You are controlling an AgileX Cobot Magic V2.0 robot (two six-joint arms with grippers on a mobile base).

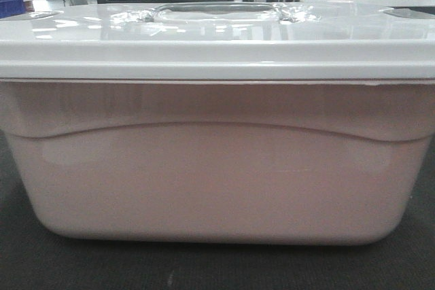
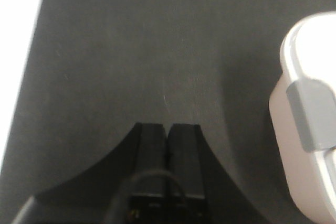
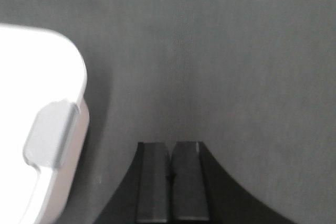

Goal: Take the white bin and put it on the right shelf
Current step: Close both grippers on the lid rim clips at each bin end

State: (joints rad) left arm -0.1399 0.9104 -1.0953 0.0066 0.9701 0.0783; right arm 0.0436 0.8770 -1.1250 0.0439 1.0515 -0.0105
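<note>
White bin is sitting lidded on the dark counter, at 3 o'clock from your left fingers and 9 o'clock from your right fingers; both pairs are pressing together, empty. You're likely setting up the grab; next needs squeezing both ends

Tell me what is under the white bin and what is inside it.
The white bin rests on a dark grey surface. Its white lid is on and the cloudy walls show no contents, so the inside cannot be seen.
</note>
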